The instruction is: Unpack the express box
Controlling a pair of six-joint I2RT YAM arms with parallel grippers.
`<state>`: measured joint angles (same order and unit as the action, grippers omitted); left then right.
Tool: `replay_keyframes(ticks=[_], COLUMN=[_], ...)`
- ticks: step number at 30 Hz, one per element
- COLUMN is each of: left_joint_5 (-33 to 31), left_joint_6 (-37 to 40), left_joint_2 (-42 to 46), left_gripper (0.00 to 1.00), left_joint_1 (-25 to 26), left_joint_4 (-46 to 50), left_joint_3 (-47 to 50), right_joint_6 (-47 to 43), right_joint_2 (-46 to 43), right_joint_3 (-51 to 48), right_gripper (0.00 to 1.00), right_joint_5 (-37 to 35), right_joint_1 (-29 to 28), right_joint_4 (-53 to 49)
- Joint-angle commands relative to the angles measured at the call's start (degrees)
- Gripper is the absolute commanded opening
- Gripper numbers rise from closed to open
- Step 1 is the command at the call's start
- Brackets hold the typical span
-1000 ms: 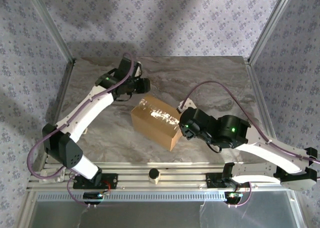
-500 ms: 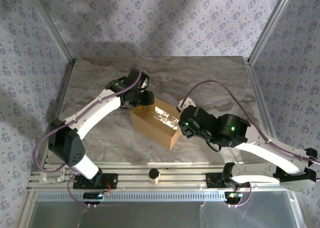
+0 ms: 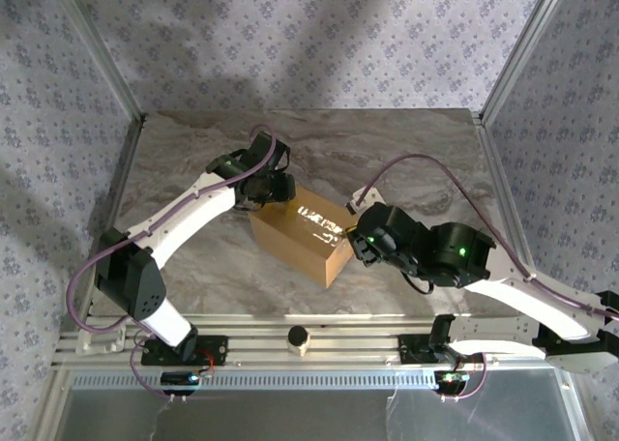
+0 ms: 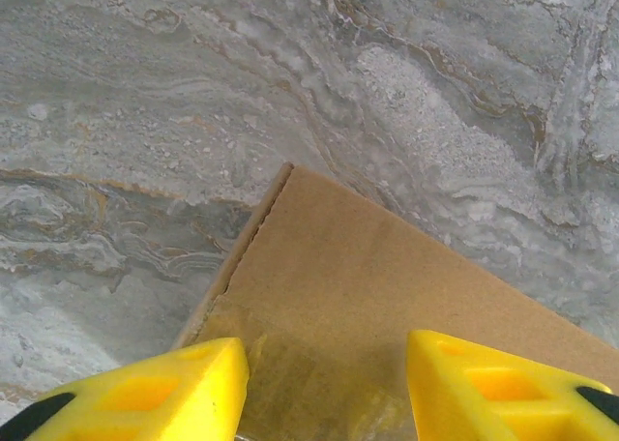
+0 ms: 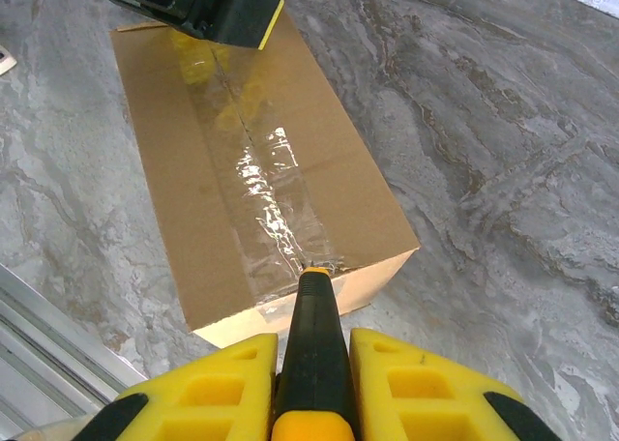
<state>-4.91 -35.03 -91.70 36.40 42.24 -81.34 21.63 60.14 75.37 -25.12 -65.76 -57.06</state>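
The express box [image 3: 298, 234] is a closed brown cardboard box lying at an angle mid-table, with shiny clear tape along its top seam [image 5: 253, 185]. My left gripper [image 3: 276, 191] hangs open over the box's far end, its yellow fingers [image 4: 184, 383] spread above the taped cardboard [image 4: 387, 296] with nothing between them. My right gripper [image 5: 314, 342] is shut on a black and orange knife [image 5: 311, 306]. The knife's tip rests on the near end of the tape, at the box's top edge. The right gripper [image 3: 360, 243] sits just right of the box.
A small round knob [image 3: 300, 338] sits on the aluminium rail at the near table edge [image 5: 39, 315]. Metal frame posts [image 3: 97, 49] rise at the table's back corners. Bare marble surface [image 3: 406, 151] lies behind and to the right of the box.
My left arm came down over the box's far end and settled there. The box shifted slightly left. The right gripper, still holding the knife, barely moved.
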Motion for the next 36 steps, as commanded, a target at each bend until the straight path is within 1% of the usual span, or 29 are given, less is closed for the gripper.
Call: replay_keyframes(ticks=[1,8,12,16,20,23,26,28,31,33,36], left_joint_5=[-8.07,-7.93,-6.26,-2.02,-1.58,-1.59,-1.57,-1.6,-0.58,1.87,4.03], left_joint_6=[2.21,3.77,5.3,5.59,5.9,6.2,5.43,4.71,3.02,1.61,0.81], left_joint_2=[-1.94,-0.28,1.68,4.73,7.01,8.24,8.78,9.44,11.67,13.52,15.91], left_gripper=[0.49,0.49,0.49,0.5,0.51,0.52,0.52,0.52,0.52,0.52,0.52], left_joint_1=[-1.62,-1.34,-0.26,0.19,0.23,-0.18,-1.65,-3.19,-6.69,-9.57,-12.94], left_joint_4=[1.12,-0.96,-3.04,-7.75,-7.06,-5.82,-3.74,-1.29,-1.27,-1.8,-2.22], left_joint_3=[0.75,1.11,1.1,0.61,-2.26,-4.09,-5.14,-4.31,-0.45,2.76,6.63], right_joint_6=[0.61,0.78,0.02,-1.36,-3.1,-4.11,-4.86,-5.02,-5.61,-6.35,-6.48], right_joint_2=[-1.06,-1.08,-0.93,0.38,2.68,4.69,6.46,7.54,9.27,10.99,14.36], right_joint_3=[1.15,1.47,1.1,0.23,0.44,1.01,0.83,0.49,0.24,0.35,0.84], right_gripper=[0.0,0.0,0.0,0.0,0.0,0.0,0.0,0.0,0.0,0.0,0.0], right_joint_5=[-2.03,-2.18,-2.12,-2.39,-2.36,-4.77,-5.62,-7.55,-6.15,-6.12,-8.22], right_joint_1=[-0.06,0.12,0.63,3.02,6.72,10.01,14.46,17.35,21.44,24.04,28.05], right_joint_4=[-7.35,-7.79,-6.78,-3.83,-2.4,-1.55,0.48,3.05,6.7,8.03,9.19])
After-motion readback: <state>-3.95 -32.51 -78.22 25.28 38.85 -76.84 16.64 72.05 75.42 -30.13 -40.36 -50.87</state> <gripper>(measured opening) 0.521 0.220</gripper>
